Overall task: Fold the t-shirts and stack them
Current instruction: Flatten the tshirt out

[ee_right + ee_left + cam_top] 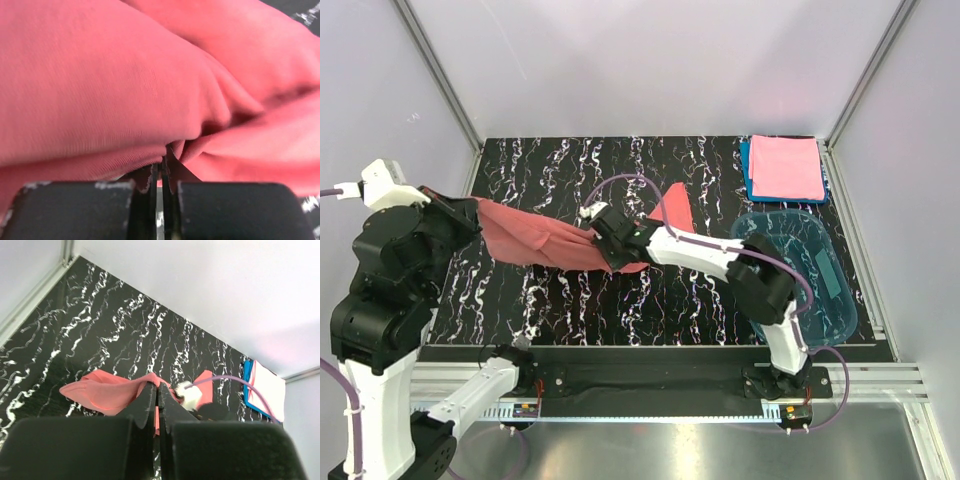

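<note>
- Right wrist view: the right gripper [161, 162] is clamped tight, jaws together on a pinched fold of the salmon t-shirt [125, 75]. Cloth fills nearly the whole frame.
- Left wrist view: the left gripper [158, 388] is closed too, nipping an edge of the same shirt low in the middle of the frame (the cloth fans away from the tips toward the left).
- Top view: the shirt runs as a band from the left gripper at the left edge, where it is held up off the surface, to the right gripper at centre frame. A loose flap pokes out just up and right of that gripper.
- Under it all is the black marbled table [570, 300].
- Upper right corner: a pink t-shirt [787, 166], folded square, sits on a blue t-shirt [747, 175] whose edge peeks out on the left.
- Just below that stack, at the right: a clear blue tub [845, 310], touching nothing of the salmon shirt.
</note>
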